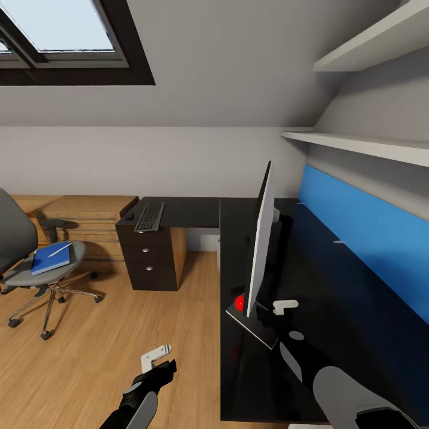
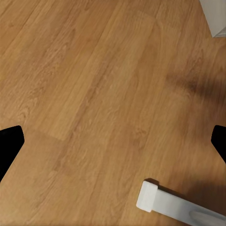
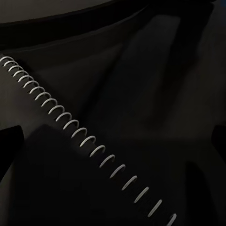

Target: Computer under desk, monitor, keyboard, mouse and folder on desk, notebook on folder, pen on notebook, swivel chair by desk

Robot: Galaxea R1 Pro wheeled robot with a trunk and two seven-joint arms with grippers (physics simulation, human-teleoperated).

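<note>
The desk (image 1: 196, 211), L-shaped with a glossy black top, runs from its drawer unit (image 1: 149, 256) round to the long wing under the right gripper (image 1: 285, 306); that wing's near edge drops to open wooden floor (image 1: 119, 333), the widest free room, which lies all round the left gripper (image 1: 156, 354). Well beyond the left gripper's fingers stands the grey swivel chair (image 1: 24, 250) on its chrome star base, clear of the desk. The monitor (image 1: 260, 238) stands edge-on, thin and silver-white, its black stand just beside the right gripper. The blue folder (image 1: 50, 260) lies flat on the chair seat with the white pen (image 1: 59, 249) across it. The keyboard (image 1: 149, 217) lies above the drawers, the small black mouse (image 1: 129, 217) beside it. Under the right gripper's fingers the wrist view shows a dark notebook (image 3: 94, 183) with white spiral binding. Both grippers' fingers are spread.
</note>
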